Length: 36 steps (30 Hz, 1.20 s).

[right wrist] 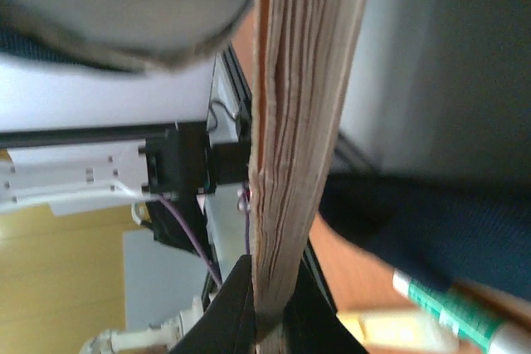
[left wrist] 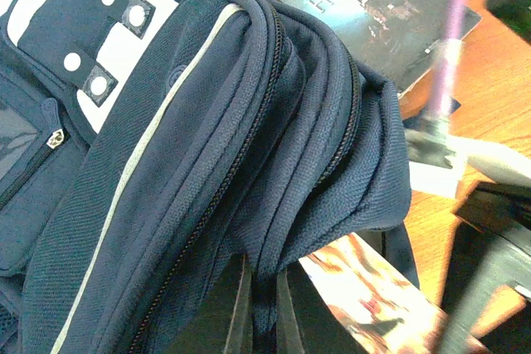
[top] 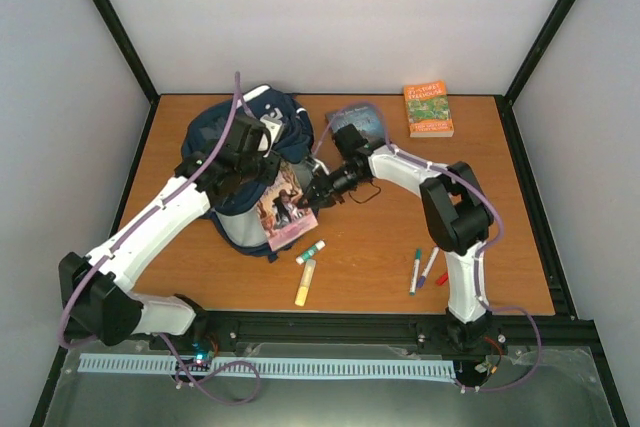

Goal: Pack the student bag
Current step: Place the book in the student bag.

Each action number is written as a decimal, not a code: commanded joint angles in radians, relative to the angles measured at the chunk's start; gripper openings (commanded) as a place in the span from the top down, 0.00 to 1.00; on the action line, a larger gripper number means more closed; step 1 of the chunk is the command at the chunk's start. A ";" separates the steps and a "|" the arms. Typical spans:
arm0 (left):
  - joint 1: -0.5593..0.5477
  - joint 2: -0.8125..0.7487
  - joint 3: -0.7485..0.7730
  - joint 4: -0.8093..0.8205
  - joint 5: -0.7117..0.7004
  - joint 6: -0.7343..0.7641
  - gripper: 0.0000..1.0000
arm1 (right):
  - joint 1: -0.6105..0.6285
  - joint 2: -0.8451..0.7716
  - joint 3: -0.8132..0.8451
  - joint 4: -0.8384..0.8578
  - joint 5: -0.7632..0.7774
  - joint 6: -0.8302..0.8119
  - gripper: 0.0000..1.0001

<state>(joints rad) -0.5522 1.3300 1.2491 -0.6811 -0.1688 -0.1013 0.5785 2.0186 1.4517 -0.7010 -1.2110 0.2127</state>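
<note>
The student bag point(top: 232, 127) is a navy backpack with white stripes, lying at the table's left centre. My left gripper point(top: 258, 169) is shut on a fold of its fabric point(left wrist: 267, 288) at the rim of the opening, holding that flap raised. A paperback with a pinkish cover point(top: 285, 209) lies tilted against the bag's mouth, partly under the raised flap point(left wrist: 373, 292). My right gripper point(top: 313, 192) is shut on this book; its page edge point(right wrist: 299, 122) runs upright between the dark fingers point(right wrist: 228, 312).
A dark-covered book point(top: 358, 122) lies just right of the bag and an orange and green book point(top: 428, 110) at the back right. A green marker point(top: 311, 252) and a yellow one point(top: 305, 283) lie in front of the bag. More markers point(top: 416, 269) lie by the right arm.
</note>
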 commanded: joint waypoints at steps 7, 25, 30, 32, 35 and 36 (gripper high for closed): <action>0.012 -0.080 0.007 0.133 0.064 -0.017 0.99 | 0.020 0.145 0.235 0.218 0.075 0.303 0.97; 0.014 -0.108 -0.018 0.139 0.047 -0.012 0.99 | 0.059 0.280 0.345 0.249 0.323 0.229 0.76; 0.014 -0.120 -0.028 0.138 0.045 -0.013 0.99 | 0.059 0.206 0.244 0.259 0.380 0.171 0.63; 0.014 -0.126 -0.028 0.134 0.042 -0.014 0.99 | 0.058 0.148 0.176 0.256 0.430 0.127 0.53; 0.014 -0.139 -0.034 0.131 0.038 -0.017 0.99 | 0.058 0.043 0.066 0.267 0.502 0.056 0.45; 0.015 -0.144 -0.035 0.132 0.037 -0.018 0.99 | 0.059 0.009 0.027 0.277 0.516 0.042 0.44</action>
<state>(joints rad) -0.5385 1.2522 1.1889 -0.6445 -0.1310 -0.1059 0.6338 2.1822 1.5784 -0.4557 -0.8066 0.3569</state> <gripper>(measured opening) 0.068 0.542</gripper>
